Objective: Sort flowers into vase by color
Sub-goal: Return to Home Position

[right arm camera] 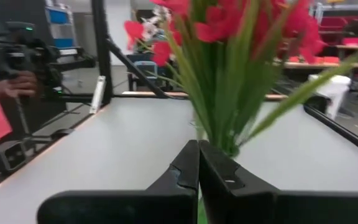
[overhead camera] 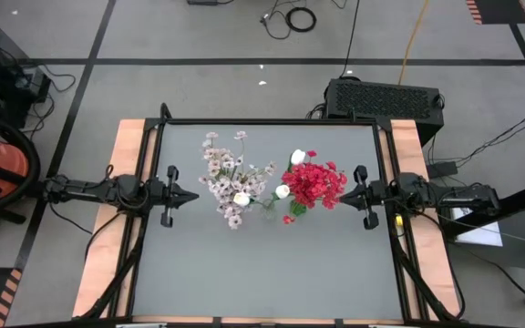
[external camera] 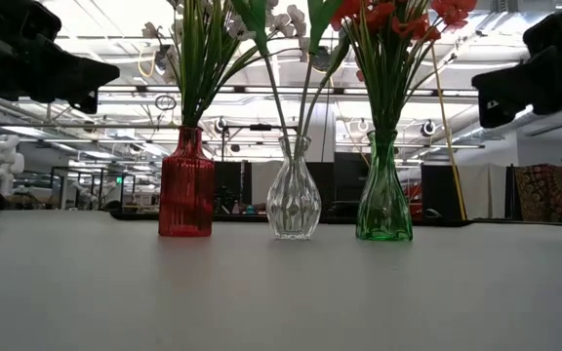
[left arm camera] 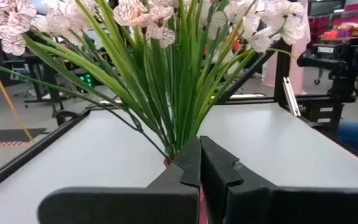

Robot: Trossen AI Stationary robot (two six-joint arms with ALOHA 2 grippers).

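Left end effector [overhead camera: 194, 194] and right end effector [overhead camera: 340, 194], both clenched, empty; upright-stemmed pinkish-white flowers [overhead camera: 226, 173] just ahead of the left's tips, red flowers [overhead camera: 315, 182] just ahead of the right's.

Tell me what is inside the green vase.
The green vase holds a bunch of green stems topped by red flowers. From above, the blooms cover the vase's mouth, and the tinted glass hides how far down the stems reach.
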